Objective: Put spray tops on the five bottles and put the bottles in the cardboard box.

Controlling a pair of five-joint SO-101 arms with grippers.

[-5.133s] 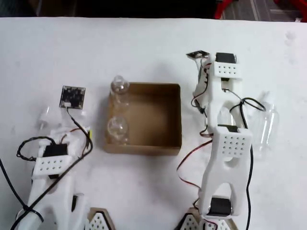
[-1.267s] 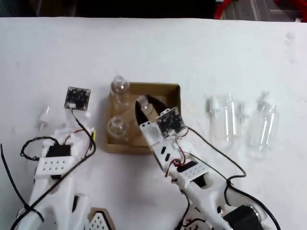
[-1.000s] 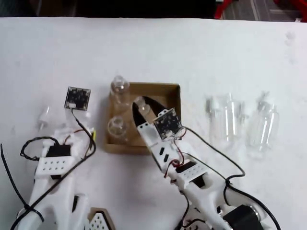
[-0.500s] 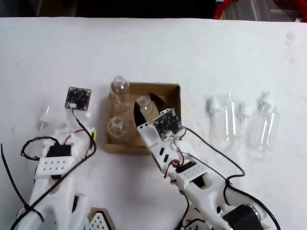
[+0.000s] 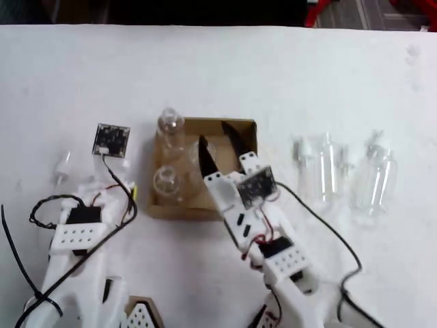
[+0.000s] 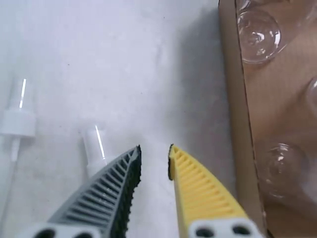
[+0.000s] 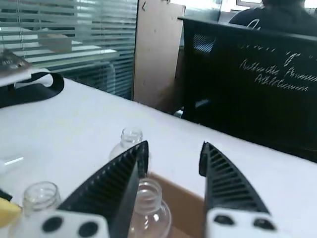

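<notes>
The cardboard box (image 5: 249, 205) sits mid-table with three clear bottles standing in it, necks bare: one at the far corner (image 5: 169, 126), one nearer (image 5: 167, 181), and a third (image 7: 148, 198) beside my right gripper's black finger. My right gripper (image 5: 212, 134) hangs open over the box with nothing between its fingers (image 7: 173, 146). Two more bottles (image 5: 321, 167) (image 5: 374, 178) lie on the table to the right. My left gripper (image 6: 154, 148) is open just above the table left of the box wall (image 6: 230, 99), beside a white spray top (image 6: 94, 144). Another spray top (image 6: 17, 121) lies farther out.
The left arm (image 5: 75, 236) and its loose cables occupy the near left corner. A spray top (image 5: 63, 164) lies left of that arm's camera board (image 5: 111, 140). The table's far edge (image 5: 218, 26) runs along the back, with dark furniture behind.
My right gripper carried a bottle from the right side to the box, has now opened and let it go, and has shifted slightly right. The left arm stayed still.
</notes>
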